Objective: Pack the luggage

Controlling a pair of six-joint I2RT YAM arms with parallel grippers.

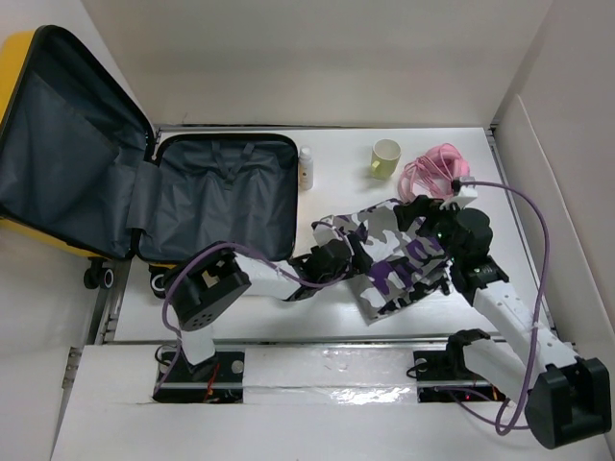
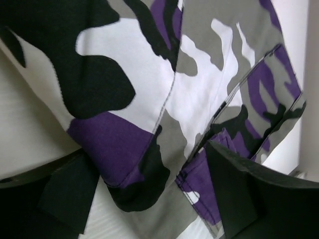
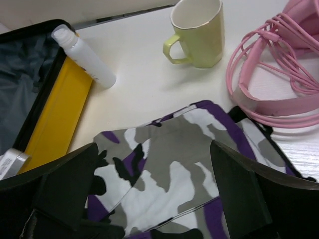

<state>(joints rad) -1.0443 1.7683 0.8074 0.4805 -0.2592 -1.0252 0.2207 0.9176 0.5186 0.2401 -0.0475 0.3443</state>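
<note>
1. Only the top view shows the luggage point(image 1: 226, 144) whole, lying open at 9 o'clock from the camouflage garment point(image 1: 384, 264).
2. The right wrist view shows the bottle point(image 3: 84, 57) just beside the luggage's yellow rim.
3. Both arms bend inward over the garment. The left gripper point(image 2: 149, 184) and right gripper point(image 3: 152, 184) are spread wide, perhaps brushing the cloth.

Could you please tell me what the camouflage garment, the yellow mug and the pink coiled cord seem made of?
The purple, grey and white camouflage garment looks like matte woven fabric, with stitched seams. The pale yellow mug seems glazed ceramic: thick rim, soft sheen. The pink coiled cord looks like smooth plastic or rubber.
</note>
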